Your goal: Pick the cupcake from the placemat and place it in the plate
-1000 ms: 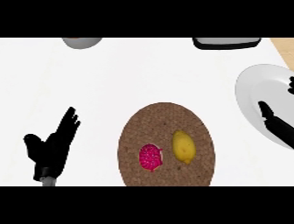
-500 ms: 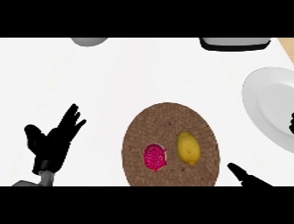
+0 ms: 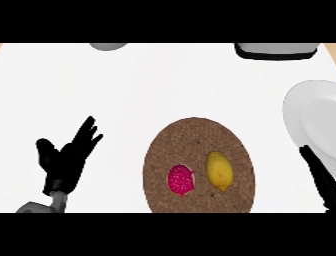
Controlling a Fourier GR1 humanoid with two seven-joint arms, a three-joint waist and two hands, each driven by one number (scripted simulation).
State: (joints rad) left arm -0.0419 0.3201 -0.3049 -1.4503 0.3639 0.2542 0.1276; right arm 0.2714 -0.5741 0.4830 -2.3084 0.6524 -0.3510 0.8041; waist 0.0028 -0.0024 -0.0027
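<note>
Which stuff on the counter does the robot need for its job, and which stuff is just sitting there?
For the job: the pink cupcake, the brown placemat under it, the white plate, the right hand.

Just lying about: the yellow lemon on the placemat, the grey thing and dark thing at the far edge, the resting left hand.

The counter (image 3: 163, 85) was found evenly and brightly lit, its white top near washed out, with no distinct light source indicated. No cast shadows were observed beside the placemat (image 3: 199, 165) or the plate (image 3: 326, 125), and only faint shading was noted across the plate's surface. Edges were rendered slightly soft throughout.
</note>
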